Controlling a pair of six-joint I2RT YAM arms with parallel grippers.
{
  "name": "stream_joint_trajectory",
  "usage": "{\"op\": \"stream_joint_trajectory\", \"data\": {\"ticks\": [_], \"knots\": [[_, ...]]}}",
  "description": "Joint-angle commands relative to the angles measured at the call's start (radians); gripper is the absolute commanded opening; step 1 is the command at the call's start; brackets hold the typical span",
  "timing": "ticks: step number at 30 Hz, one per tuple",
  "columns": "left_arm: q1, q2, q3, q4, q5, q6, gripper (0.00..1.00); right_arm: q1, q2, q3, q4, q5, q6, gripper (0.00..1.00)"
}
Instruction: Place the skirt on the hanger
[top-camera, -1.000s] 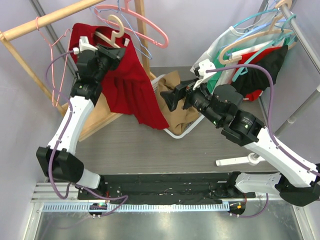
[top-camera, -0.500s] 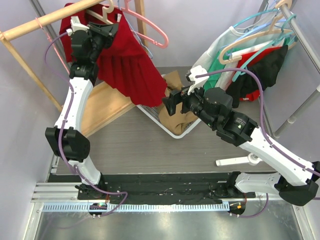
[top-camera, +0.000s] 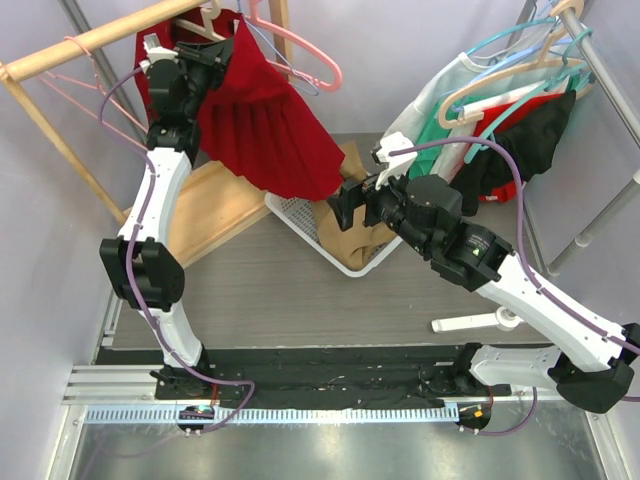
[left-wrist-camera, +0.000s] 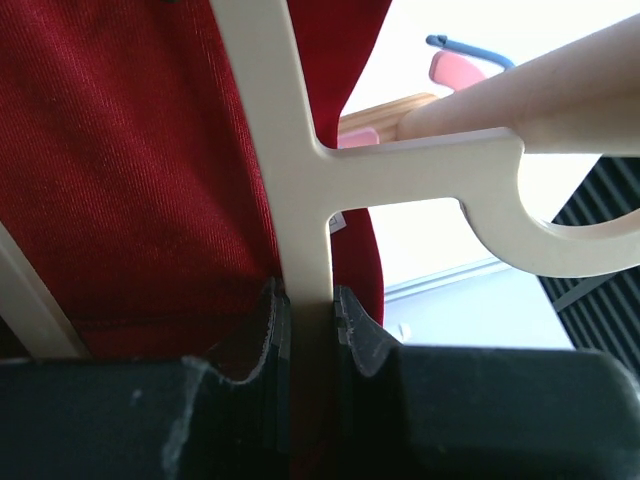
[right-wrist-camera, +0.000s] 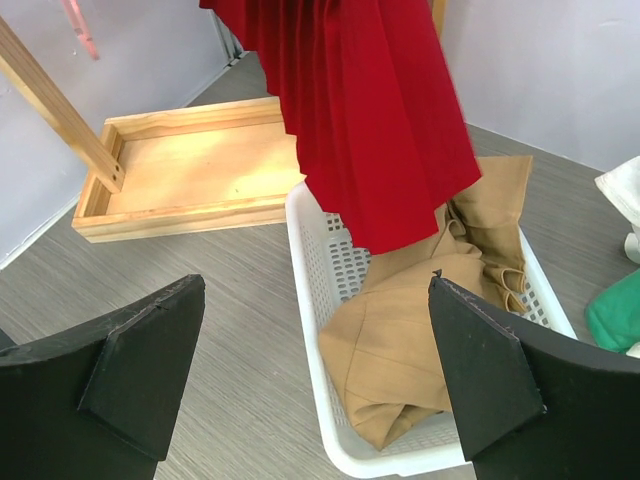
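Skirt (top-camera: 262, 130), red & pleated, is seen hanging from a cream hanger (left-wrist-camera: 300, 150), high at the rear left, just by the wooden rail (top-camera: 100, 38). The hanger's shoulder bar is pinched between the narrow jaws of the left gripper (left-wrist-camera: 308, 312). The right gripper (right-wrist-camera: 315, 345) is held wide w/ nothing in it, above a white basket (right-wrist-camera: 305, 250) w/ tan cloth (right-wrist-camera: 400, 330), on the grey wood-look floor (top-camera: 260, 290). A wooden tray (right-wrist-camera: 190, 160) is laid near the pale wall. A metal rack (top-camera: 605, 70) w/ clothes is placed at the right.
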Motion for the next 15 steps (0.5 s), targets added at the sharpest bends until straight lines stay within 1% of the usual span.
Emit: {"op": "stream_joint_trajectory", "data": {"ticks": [1,8,11,13,15], "knots": [[0.018,-0.032,0.008,0.208,-0.024,-0.054,0.0,-0.008,-0.016,-0.013,0.03,0.004,-0.012,0.98],[0.025,-0.089,-0.124,0.254,-0.068,-0.086,0.0,-0.014,-0.019,-0.021,0.03,0.006,-0.008,0.98],[0.024,-0.147,-0.219,0.272,-0.097,-0.083,0.0,-0.017,-0.018,-0.024,0.03,0.006,-0.005,0.98],[0.025,-0.189,-0.256,0.275,-0.107,-0.07,0.0,-0.019,-0.018,-0.024,0.028,0.006,0.001,0.98],[0.025,-0.215,-0.279,0.262,-0.094,-0.053,0.12,-0.02,-0.018,-0.024,0.03,0.011,0.005,0.98]]}}
